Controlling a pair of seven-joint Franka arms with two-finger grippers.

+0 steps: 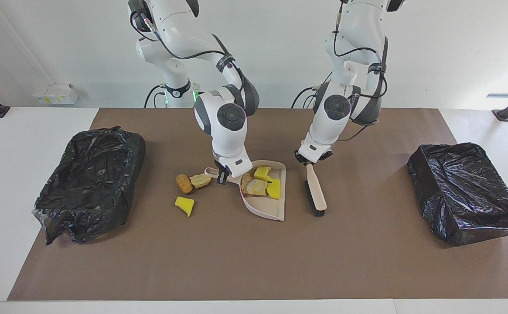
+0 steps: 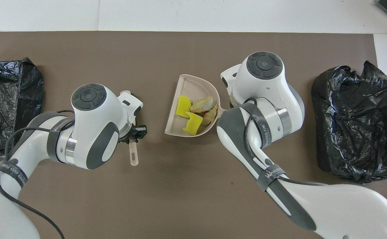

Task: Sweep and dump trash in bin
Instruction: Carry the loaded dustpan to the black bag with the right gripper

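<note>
A beige dustpan (image 1: 275, 211) (image 2: 186, 88) is being lifted mid-table with several pieces of trash (image 1: 258, 185) (image 2: 188, 114) in it, yellow and pale beige. My right gripper (image 1: 222, 176) is shut on the dustpan's handle; the overhead view hides it under its own wrist. Three more pieces lie on the mat toward the right arm's end: an orange-brown oval (image 1: 184, 183), a beige lump (image 1: 200, 180) and a yellow wedge (image 1: 185, 205). My left gripper (image 1: 309, 161) (image 2: 133, 134) is shut on the brush (image 1: 315, 192) (image 2: 133, 157), whose black bristles (image 1: 319, 213) rest on the mat beside the pan.
Two bins lined with black bags stand on the brown mat, one at the right arm's end (image 1: 90, 183) (image 2: 354, 116), one at the left arm's end (image 1: 465, 192) (image 2: 7, 106). The loose pieces lie between the dustpan and the right arm's bin.
</note>
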